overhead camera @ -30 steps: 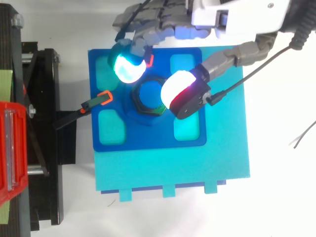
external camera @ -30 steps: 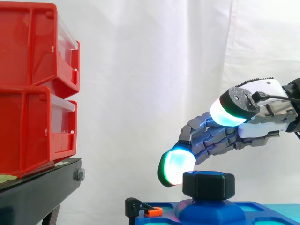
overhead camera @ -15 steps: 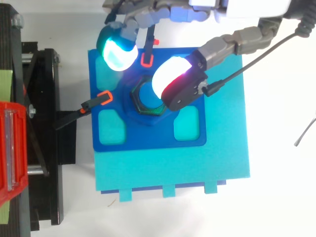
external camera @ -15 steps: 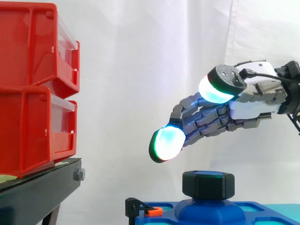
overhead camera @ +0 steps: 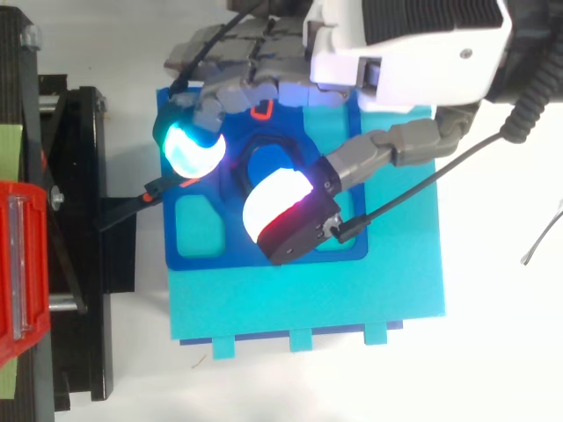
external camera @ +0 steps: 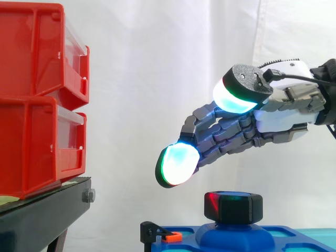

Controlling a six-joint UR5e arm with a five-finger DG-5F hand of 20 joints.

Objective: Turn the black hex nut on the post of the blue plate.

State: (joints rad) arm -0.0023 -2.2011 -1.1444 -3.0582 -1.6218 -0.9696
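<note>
The black hex nut point(external camera: 233, 207) sits on the round blue post point(external camera: 235, 236) of the blue plate point(overhead camera: 264, 255). From above, part of the nut point(overhead camera: 262, 145) shows under the hand. My hand point(external camera: 247, 128) hovers above the nut, apart from it, with its fingers loosely spread and nothing held. One glowing fingertip point(external camera: 176, 165) hangs up and to the left of the nut. The thumb pad point(overhead camera: 281, 209) lies over the plate's near side, and a cyan fingertip point(overhead camera: 189, 149) is over the plate's left edge.
Stacked red bins point(external camera: 39, 100) stand on a black stand point(external camera: 42, 212) at the left. The blue plate rests on a teal base point(overhead camera: 308, 299). Small black clamps with orange tips point(overhead camera: 180, 174) sit at the plate's left and far edges.
The hand rose a little higher above the nut, then moved left and toward the plate's near side. Its fingers stay spread. The nut has stayed on the post.
</note>
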